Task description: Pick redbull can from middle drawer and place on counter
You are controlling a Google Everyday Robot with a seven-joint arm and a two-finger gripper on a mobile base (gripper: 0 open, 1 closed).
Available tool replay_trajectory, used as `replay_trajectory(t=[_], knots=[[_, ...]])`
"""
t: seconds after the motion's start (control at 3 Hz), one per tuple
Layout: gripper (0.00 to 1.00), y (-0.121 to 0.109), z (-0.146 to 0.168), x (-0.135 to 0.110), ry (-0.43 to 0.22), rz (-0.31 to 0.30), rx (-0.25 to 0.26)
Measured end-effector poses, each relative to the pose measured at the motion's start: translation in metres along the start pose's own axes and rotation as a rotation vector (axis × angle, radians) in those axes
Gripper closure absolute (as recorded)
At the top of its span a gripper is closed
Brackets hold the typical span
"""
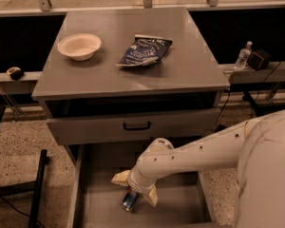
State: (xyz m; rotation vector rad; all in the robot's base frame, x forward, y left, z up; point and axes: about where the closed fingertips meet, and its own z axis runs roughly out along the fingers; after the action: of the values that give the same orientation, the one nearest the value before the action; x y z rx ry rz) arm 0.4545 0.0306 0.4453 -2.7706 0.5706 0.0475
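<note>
Jaws spread, the gripper (133, 190) hangs over the redbull can (129, 200) lying in the middle drawer (99, 209); an off-centre squeeze could roll it

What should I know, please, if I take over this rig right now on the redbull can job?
Gripper: low inside the middle drawer, jaws open and straddling the redbull can; no grasp yet.
Redbull can: lying on its side on the drawer floor, roughly mid-width.
Counter: carries a bowl and a snack bag.
Done: drawer is open, gripper is at the can.
Left: close the jaws on the can, lift it out, set it on the counter.
</note>
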Motion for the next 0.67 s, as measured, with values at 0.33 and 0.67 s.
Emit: replay_trajectory(t=[0.33,0.67], knots=[[0.0,0.003,0.031,-0.001,-0.098,0.042,-0.034],[0.0,0.003,0.054,-0.004,-0.166,0.061,-0.069]])
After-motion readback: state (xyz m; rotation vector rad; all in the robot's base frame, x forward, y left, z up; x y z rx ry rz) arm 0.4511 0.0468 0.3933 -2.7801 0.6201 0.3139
